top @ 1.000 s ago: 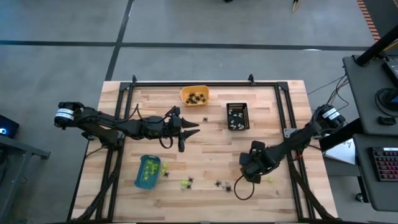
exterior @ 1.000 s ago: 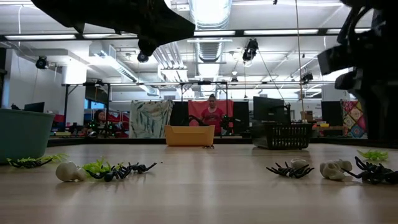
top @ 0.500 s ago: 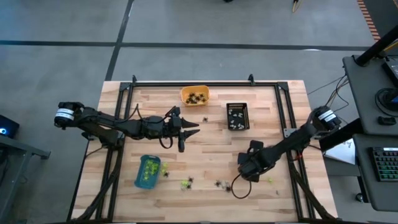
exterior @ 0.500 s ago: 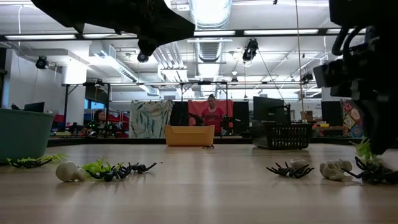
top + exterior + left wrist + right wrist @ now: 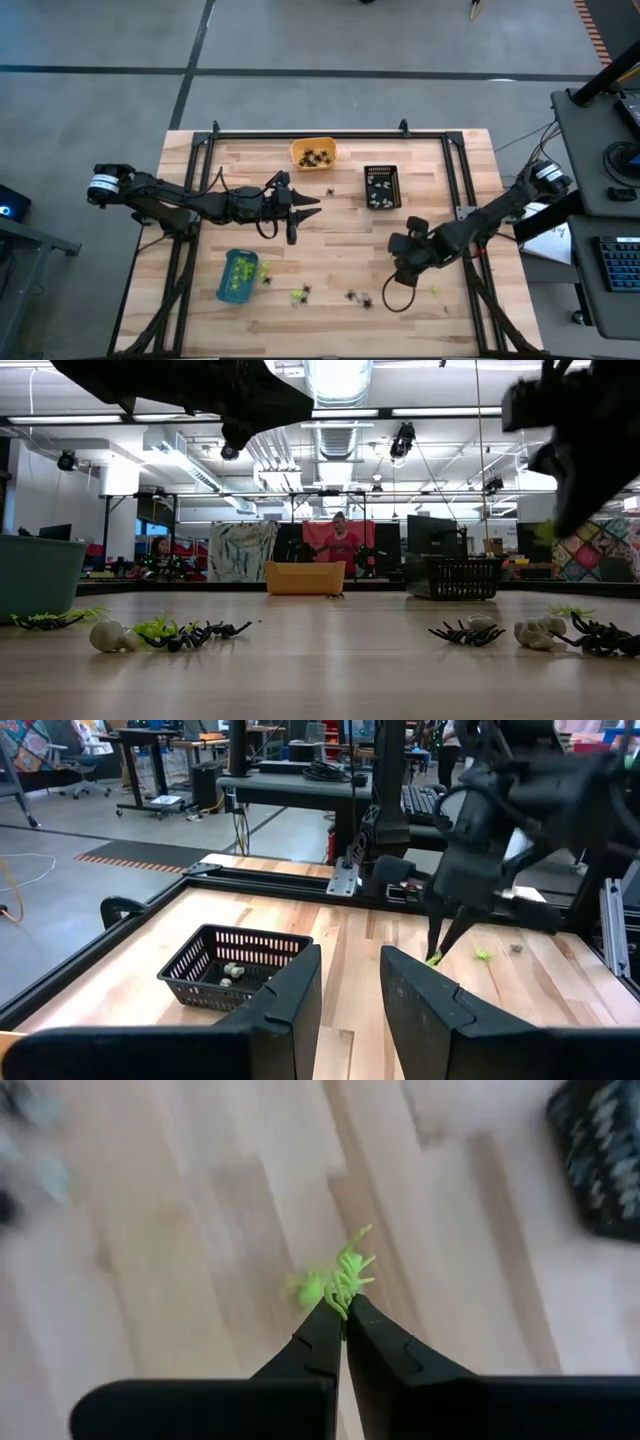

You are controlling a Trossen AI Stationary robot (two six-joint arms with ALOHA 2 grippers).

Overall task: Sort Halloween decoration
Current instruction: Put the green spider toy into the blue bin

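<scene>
My right gripper (image 5: 343,1312) is shut on a lime-green trinket (image 5: 338,1283) and hangs over the table's near right part (image 5: 402,262); the left wrist view shows it raised (image 5: 440,935). My left gripper (image 5: 350,988) stands open above the table's middle (image 5: 312,207), touching nothing. Loose trinkets lie on the wood near the front edge: a green and black pair (image 5: 300,293), black ones (image 5: 358,296) and a green one (image 5: 435,290). In the low view they rest on the tabletop, spiders (image 5: 466,632) and whitish pieces (image 5: 538,632) among them. My right gripper pinches the lime-green trinket between its two fingertips (image 5: 325,1320), by its end nearest the fingers (image 5: 340,1298). The fingers come from above, slanting down. The trinket is lifted clear of the table, sticking out past the fingertips.
An orange tray (image 5: 313,153) holding black pieces stands at the far edge, a black basket (image 5: 381,186) with whitish pieces to its right, a blue tray (image 5: 237,275) with green pieces near left. One black piece (image 5: 329,190) lies alone. A person stands far behind the table (image 5: 341,543).
My right gripper dipped to the table near the front right trinkets, then rose and drew back toward the far right, carrying the lime-green trinket off the wood. The left arm kept still.
</scene>
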